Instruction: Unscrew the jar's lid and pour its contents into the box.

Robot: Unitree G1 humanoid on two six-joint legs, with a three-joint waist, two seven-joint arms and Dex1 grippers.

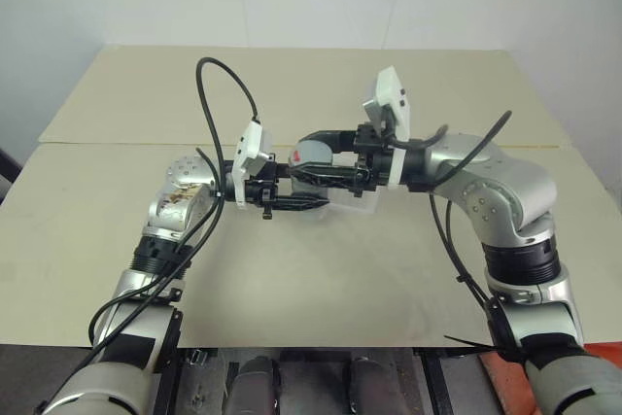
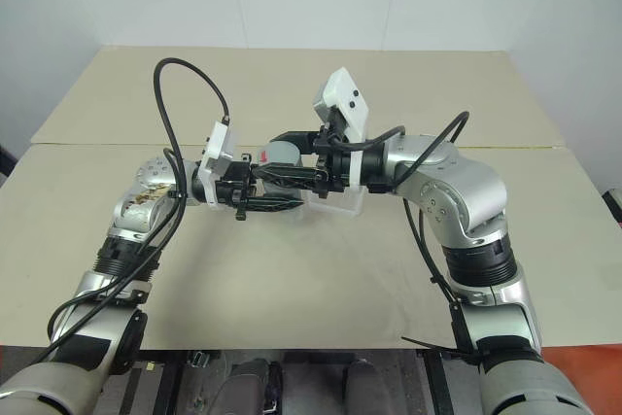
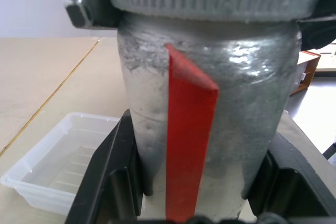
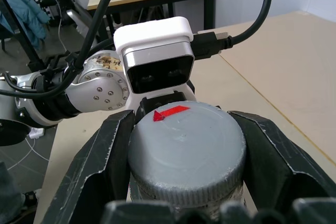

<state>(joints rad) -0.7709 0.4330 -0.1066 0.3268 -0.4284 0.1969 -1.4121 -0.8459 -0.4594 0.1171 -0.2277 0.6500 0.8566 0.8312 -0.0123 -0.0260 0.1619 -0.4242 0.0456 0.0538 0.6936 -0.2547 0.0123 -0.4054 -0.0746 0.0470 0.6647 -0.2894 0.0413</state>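
The left claw (image 1: 292,203) clenches the jar (image 3: 205,114) above the bench (image 1: 321,289), the right claw (image 4: 184,166) grips its lid (image 4: 186,148), so unscrewing comes next; the box (image 3: 58,163) waits at the jar's four o'clock.

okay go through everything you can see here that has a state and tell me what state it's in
Silver metal jar with red stripe: upright, held above the table.
Round grey ribbed lid: still on the jar.
Clear plastic box: on the table, empty.
Left gripper: shut on the jar.
Right gripper: shut on the lid.
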